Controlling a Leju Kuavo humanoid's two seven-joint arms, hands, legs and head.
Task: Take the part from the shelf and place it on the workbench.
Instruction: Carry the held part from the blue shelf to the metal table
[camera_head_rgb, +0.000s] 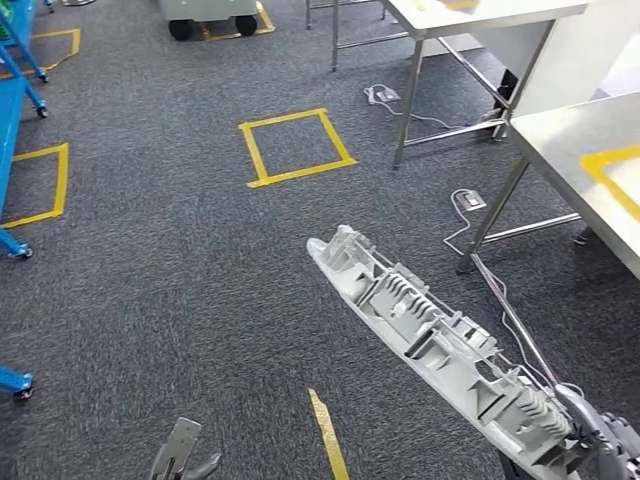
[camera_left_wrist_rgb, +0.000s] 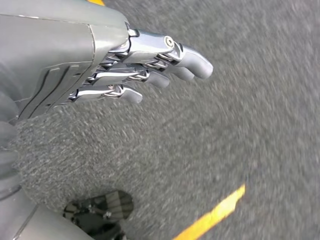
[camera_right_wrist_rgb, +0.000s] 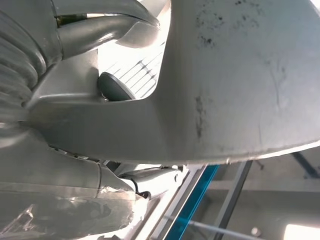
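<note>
From the head view, the part (camera_head_rgb: 438, 335), a long pale-grey moulding with ribs and clips on its upper face, slants over the dark grey carpet (camera_head_rgb: 151, 270), its far end free in the air. Its near end sits in the right hand (camera_head_rgb: 604, 440) at the lower right corner. The desk (camera_head_rgb: 558, 150), a steel-topped bench with yellow tape on it, stands just beyond on the right, apart from the part. A second desk (camera_head_rgb: 483, 15) stands further back. Yellow tape squares (camera_head_rgb: 296, 147) mark the carpet, white cables (camera_head_rgb: 468, 215) trail by the desk legs, and a blue shelf frame (camera_head_rgb: 11, 120) runs along the left edge. The left hand (camera_head_rgb: 181, 455) hangs low at the bottom edge.

The left wrist view shows that left hand (camera_left_wrist_rgb: 124, 65) close up: fingers straight and side by side, holding nothing, above blurred carpet with a yellow tape strip (camera_left_wrist_rgb: 211, 217).

The right wrist view shows the part's smooth, scuffed underside (camera_right_wrist_rgb: 234, 80), with the right hand's thumb (camera_right_wrist_rgb: 109, 30) and fingers (camera_right_wrist_rgb: 151, 180) clasping it from both sides.
</note>
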